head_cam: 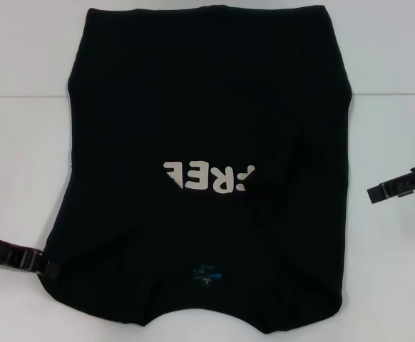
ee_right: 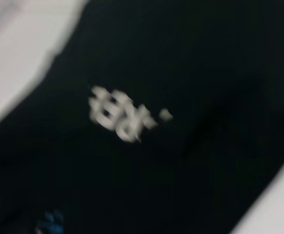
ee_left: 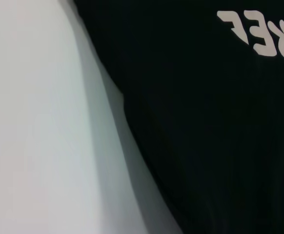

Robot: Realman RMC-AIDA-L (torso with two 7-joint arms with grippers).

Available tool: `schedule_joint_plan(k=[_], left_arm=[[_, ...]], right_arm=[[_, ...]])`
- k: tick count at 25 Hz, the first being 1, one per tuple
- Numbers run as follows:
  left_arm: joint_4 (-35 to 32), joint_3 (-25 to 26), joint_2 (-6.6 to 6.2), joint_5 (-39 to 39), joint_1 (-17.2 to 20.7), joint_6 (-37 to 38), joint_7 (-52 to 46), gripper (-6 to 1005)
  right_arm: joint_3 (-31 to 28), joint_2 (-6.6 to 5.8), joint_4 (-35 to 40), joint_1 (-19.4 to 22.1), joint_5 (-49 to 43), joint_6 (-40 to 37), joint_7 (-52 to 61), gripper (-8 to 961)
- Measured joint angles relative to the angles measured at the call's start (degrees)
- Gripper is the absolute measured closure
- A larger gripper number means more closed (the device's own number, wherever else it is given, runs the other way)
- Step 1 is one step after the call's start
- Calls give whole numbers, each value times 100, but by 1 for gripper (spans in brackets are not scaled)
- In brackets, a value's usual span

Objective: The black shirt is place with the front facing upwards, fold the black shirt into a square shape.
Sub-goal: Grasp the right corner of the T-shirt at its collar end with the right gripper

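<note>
I'm watching the black shirt (head_cam: pixel 207 142) lying print-up on the white surface (head_cam: pixel 22 107), left claw (head_cam: pixel 42 265) touching its sleeve edge, grip unclear, right claw (head_cam: pixel 373 191) hovering just beside its opposite edge, grip unclear

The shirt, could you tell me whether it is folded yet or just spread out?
Partly folded: the shirt lies print up, its right side turned inward over part of the print, no sleeves showing. Not yet a square.

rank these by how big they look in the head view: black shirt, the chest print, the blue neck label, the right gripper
1. black shirt, fills most of the view
2. chest print
3. right gripper, about as long as the print but thinner, so a close call
4. blue neck label, smallest
</note>
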State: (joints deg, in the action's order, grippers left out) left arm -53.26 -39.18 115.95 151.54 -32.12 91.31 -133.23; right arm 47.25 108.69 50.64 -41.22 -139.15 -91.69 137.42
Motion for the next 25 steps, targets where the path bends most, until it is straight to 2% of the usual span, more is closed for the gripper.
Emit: schedule_joint_plan(k=[4, 8, 14, 17, 21, 25], left_arm=[[1, 0, -11, -2, -5, 72, 18, 959], [6, 11, -50, -11, 14, 166, 36, 959], [185, 291, -148, -50, 23, 197, 115, 958], [270, 368, -188, -64, 11, 187, 130, 958], [290, 418, -187, -72, 4, 203, 166, 958], [298, 430, -156, -73, 36, 223, 182, 958]], right_arm=[[-99, 209, 45, -717, -1168, -516, 687, 161], [203, 423, -11, -1143, -1495, -686, 981, 161], [944, 653, -182, -1579, -1771, -488, 1277, 162], [1396, 813, -229, -1795, -1921, -426, 1405, 162], [1833, 1009, -314, -1990, -2017, -269, 1526, 162], [2370, 1127, -615, -2176, -2069, -11, 1745, 162]])
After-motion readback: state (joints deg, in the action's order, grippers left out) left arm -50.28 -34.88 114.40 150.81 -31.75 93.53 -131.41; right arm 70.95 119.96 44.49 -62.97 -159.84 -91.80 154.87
